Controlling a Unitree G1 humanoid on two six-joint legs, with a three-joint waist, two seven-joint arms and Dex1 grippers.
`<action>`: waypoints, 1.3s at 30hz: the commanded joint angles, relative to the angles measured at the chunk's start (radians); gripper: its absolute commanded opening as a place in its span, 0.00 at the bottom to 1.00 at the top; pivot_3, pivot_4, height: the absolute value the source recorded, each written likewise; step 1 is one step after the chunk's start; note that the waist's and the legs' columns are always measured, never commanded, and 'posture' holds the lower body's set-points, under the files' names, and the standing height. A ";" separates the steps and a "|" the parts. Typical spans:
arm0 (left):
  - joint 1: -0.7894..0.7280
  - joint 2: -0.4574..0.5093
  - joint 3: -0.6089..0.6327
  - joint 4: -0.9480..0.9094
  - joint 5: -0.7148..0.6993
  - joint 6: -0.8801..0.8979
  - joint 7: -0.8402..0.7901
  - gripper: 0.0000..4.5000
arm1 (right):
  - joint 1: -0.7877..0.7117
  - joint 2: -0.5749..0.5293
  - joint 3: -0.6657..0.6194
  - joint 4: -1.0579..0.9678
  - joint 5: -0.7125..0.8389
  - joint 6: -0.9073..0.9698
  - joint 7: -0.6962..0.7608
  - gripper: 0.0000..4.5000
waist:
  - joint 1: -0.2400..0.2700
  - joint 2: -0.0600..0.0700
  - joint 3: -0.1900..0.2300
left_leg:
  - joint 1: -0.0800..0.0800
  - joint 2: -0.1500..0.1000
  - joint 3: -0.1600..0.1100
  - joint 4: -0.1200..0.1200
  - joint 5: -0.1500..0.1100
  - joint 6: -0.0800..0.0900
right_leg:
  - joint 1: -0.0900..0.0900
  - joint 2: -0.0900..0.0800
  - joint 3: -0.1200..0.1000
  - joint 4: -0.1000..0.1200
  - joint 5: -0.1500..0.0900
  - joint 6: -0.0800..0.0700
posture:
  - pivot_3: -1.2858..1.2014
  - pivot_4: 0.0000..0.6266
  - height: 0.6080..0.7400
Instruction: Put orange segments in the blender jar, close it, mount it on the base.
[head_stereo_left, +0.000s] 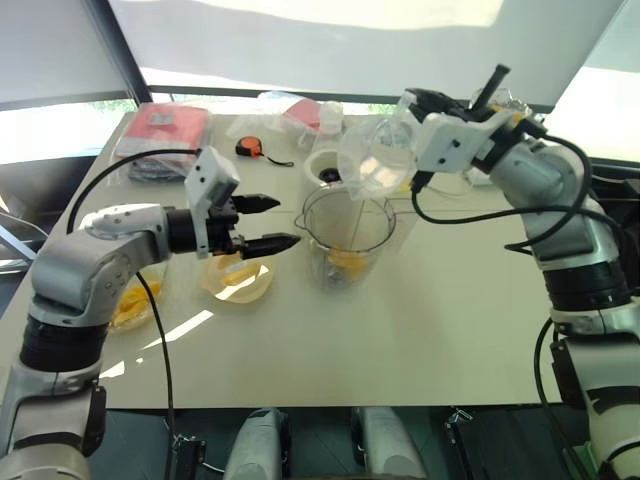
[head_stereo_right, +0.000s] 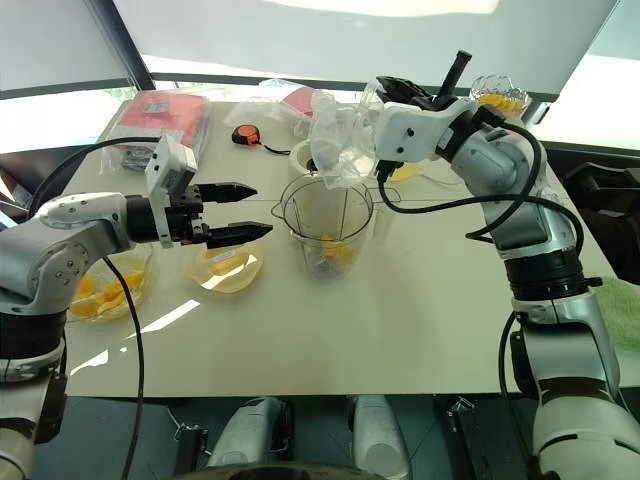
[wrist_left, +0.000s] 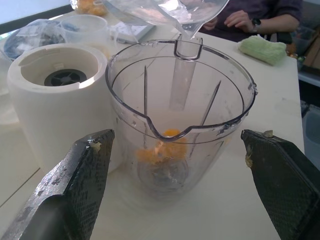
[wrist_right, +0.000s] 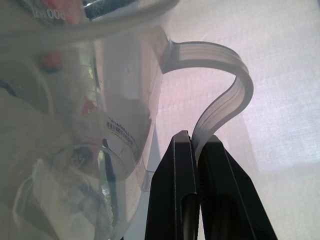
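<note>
The clear blender jar stands upright mid-table with a few orange segments at its bottom around the blade. Just behind it sits the white base, its dark socket facing up. My left gripper hovers open at the jar's left side, level with its rim; its fingers point toward the jar without touching it. My right gripper is shut on the handle of a clear measuring cup, which is tipped above the jar's far rim.
A shallow glass bowl with orange pieces lies left of the jar, and another bowl is under my left arm. At the back are a tape measure, a red packet and plastic bags. A person's hand rests beyond a green cloth.
</note>
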 joint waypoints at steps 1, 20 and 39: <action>-0.017 0.002 0.026 -0.029 -0.011 -0.015 -0.002 0.94 | -0.049 -0.018 -0.010 -0.015 -0.018 -0.029 -0.024 0.01 | 0.000 0.000 0.000 | 0.000 0.000 0.000 0.000 0.000 0.000 | 0.000 0.000 0.000 0.000 0.000 0.000 | 0.52 0.24 1.00; -0.022 -0.001 0.018 -0.023 -0.004 -0.020 -0.001 0.94 | -0.056 -0.031 -0.004 0.024 -0.103 -0.094 -0.063 0.01 | 0.000 0.000 0.000 | 0.000 0.000 0.000 0.000 0.000 0.000 | 0.000 0.000 0.000 0.000 0.000 0.000 | 0.52 0.24 1.00; -0.022 0.005 0.016 -0.024 -0.004 -0.018 -0.016 0.94 | 0.063 0.158 -0.287 -0.120 0.368 0.482 -0.026 0.01 | 0.005 0.000 0.000 | 0.000 0.001 -0.001 0.000 0.000 0.000 | 0.000 -0.001 -0.001 0.002 0.001 0.002 | 0.52 0.24 1.00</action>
